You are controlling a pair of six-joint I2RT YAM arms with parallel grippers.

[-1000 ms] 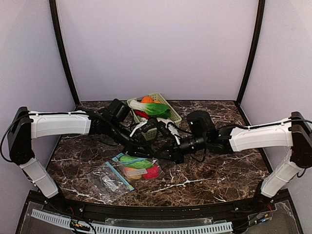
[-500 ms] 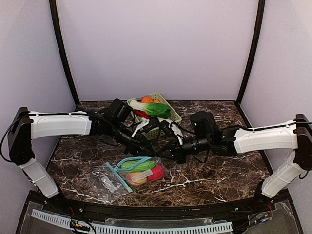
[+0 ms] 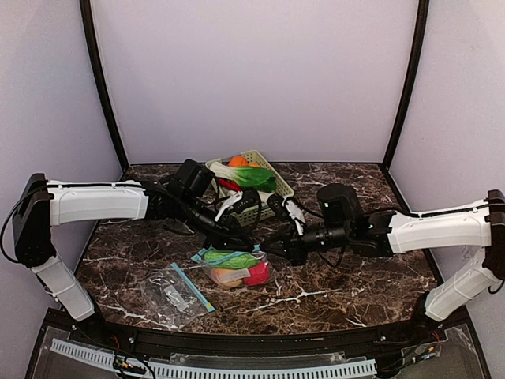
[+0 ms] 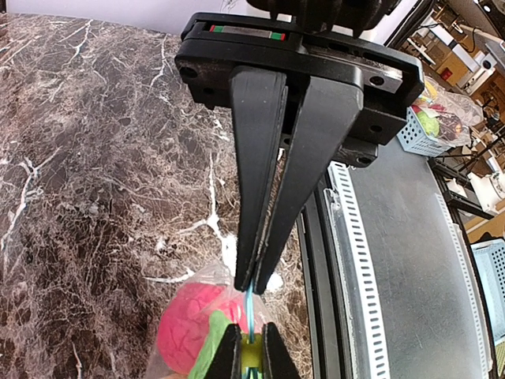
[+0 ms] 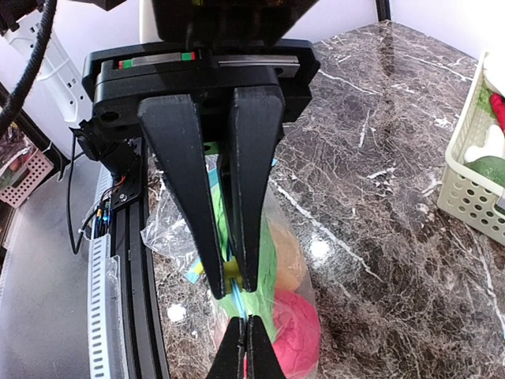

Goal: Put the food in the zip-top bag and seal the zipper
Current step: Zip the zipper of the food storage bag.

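Observation:
A clear zip-top bag [image 3: 235, 268] hangs just above the marble table, holding greens [image 3: 229, 258], a peach [image 3: 229, 277] and a red apple [image 3: 256, 274]. My right gripper is shut on the bag's blue zipper strip [image 4: 252, 306]. Facing it tip to tip, my left gripper is shut on the yellow slider [image 5: 231, 272]. In the top view the left gripper [image 3: 249, 242] and right gripper [image 3: 266, 248] meet over the bag's right end. More food lies in the basket: an orange [image 3: 238, 161], greens [image 3: 254, 175], a red chilli [image 3: 229, 185].
The pale green lattice basket [image 3: 278, 192] stands at the back middle, behind both arms. A second, flat zip-top bag [image 3: 170, 290] lies at the front left. The table's black front rail [image 4: 339, 260] runs close beside the filled bag.
The right gripper is closed on the zipper strip. The right arm has shifted right, carrying the filled bag away from the flat bag on the table.

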